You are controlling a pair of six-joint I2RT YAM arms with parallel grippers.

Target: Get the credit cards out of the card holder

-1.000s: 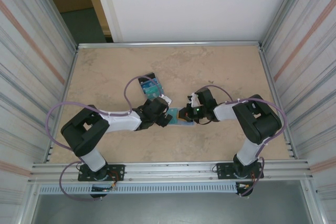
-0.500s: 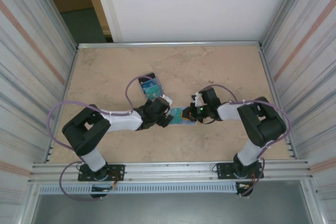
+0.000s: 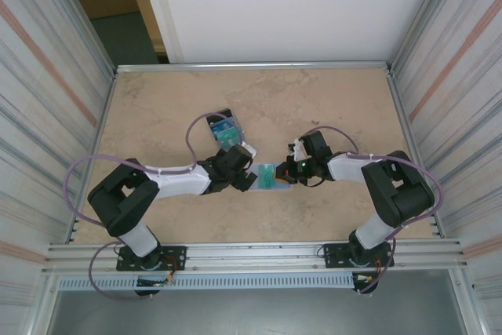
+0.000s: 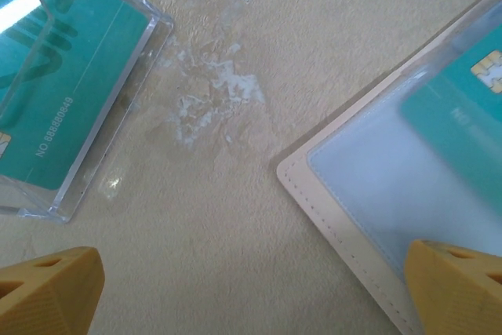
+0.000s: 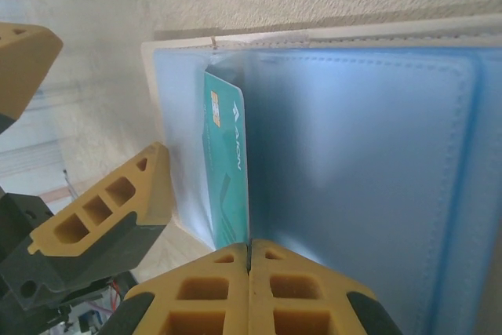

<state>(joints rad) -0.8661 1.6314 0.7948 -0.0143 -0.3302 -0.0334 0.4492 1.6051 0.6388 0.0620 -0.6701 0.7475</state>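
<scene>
Logging the extraction step, right side active.

- Right tool point(image 5: 249, 250): pads pressed together on the near edge of a teal card point(image 5: 229, 170). The card stands tilted on its edge over the pale blue inner face of the card holder point(image 5: 353, 154).
- Left tool point(image 4: 252, 284): fingers wide apart, holding nothing. It hovers low over the table point(image 3: 329, 107), between the corner of the holder and the card pile point(image 4: 70, 84).
- Holder lies open and flat at mid-table between the two tools, with the pile just beyond the left tool, toward the far edge.

Change over the last second (top view): the right arm point(image 3: 392, 194) has swung its elbow outward toward its own side. A patch of teal now shows between the tools where the right tool covered it before. The left tool has not moved and stays spread. The holder looks to be in the same spot.

Reading: the card is being drawn out of its pocket by a sideways pull, and the pull is making progress. I cannot tell whether the far end of the card is already clear of the pocket.

Risk: nothing pins the holder down, so it may drag along with the card. Judged status: this card is partly out, and it has not yet joined the pile.
</scene>
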